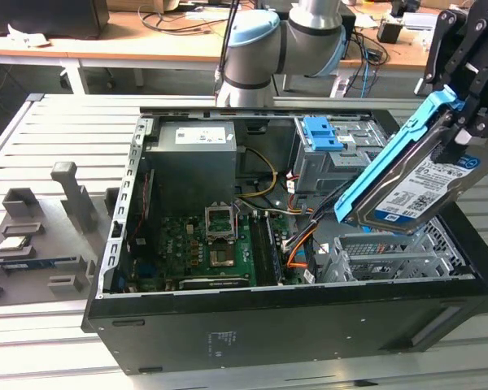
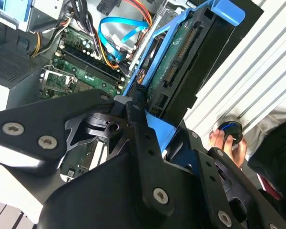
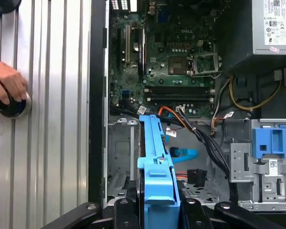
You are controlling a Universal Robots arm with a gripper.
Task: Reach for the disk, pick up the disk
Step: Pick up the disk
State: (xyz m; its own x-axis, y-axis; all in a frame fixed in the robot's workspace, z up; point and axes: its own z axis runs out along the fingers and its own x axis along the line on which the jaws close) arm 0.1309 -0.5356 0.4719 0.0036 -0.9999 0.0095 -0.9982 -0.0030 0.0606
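The disk (image 1: 419, 183) sits pinched in my pincer (image 1: 464, 122), tilted, lifted clear above the open computer case (image 1: 252, 325), blue rail (image 1: 390, 154) facing the motherboard (image 1: 203, 244).

Disk (image 1: 415, 183) held tilted above open PC case (image 1: 228, 341), exterior view's right; stand blocks (image 1: 41, 236) left.

Your gripper (image 1: 459, 122) is clamped on the disk (image 1: 415, 183), tilted in open air above the case (image 1: 293, 325), clear of everything. Directly below sit the metal drive cage (image 1: 390, 256) and loose orange and blue cables (image 1: 297, 244). The blue-latched bay (image 1: 325, 138) stands just beside. Outside the case, a person's hand (image 3: 7, 83) rests on a knob on the slatted table (image 3: 52, 143). Grey stand blocks (image 1: 41, 227) lie well apart.
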